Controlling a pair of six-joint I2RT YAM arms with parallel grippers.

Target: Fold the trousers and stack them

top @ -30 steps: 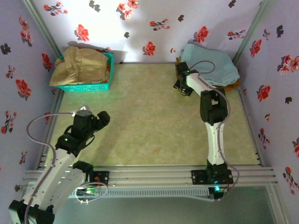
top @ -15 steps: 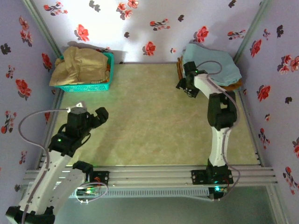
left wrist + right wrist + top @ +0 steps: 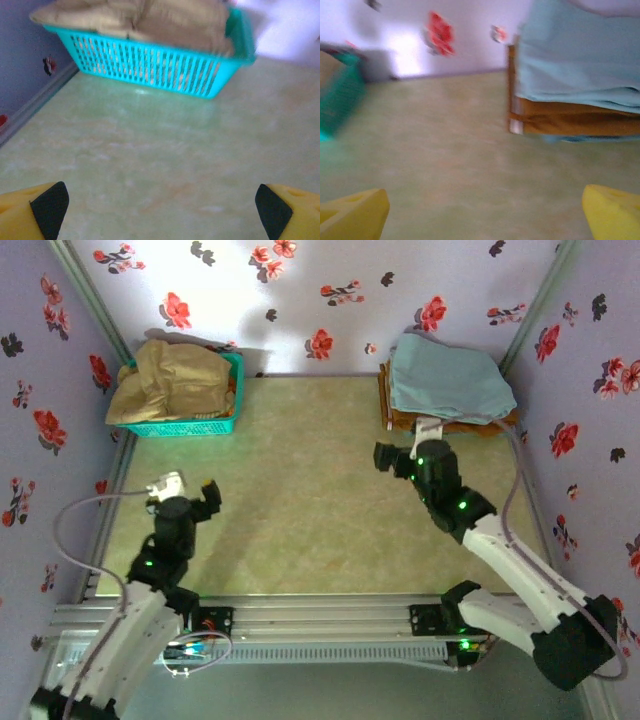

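Jaws of both grippers stand wide apart, and nothing lies between them. Nearest the bases, the left gripper (image 3: 186,490) (image 3: 161,210) hangs over the bare green table (image 3: 300,510) at its left side, facing the far left corner. The right gripper (image 3: 402,453) (image 3: 482,215) is a little farther in on the right half, near the stack of clothes but apart from it. In the far right corner, against the flowered wall, the trousers (image 3: 445,380) (image 3: 580,65) lie folded on top of an orange-brown garment (image 3: 455,424) (image 3: 575,117). In the far left corner stands a turquoise basket (image 3: 180,427) (image 3: 150,65) heaped with a beige-tan garment (image 3: 175,380) (image 3: 140,20).
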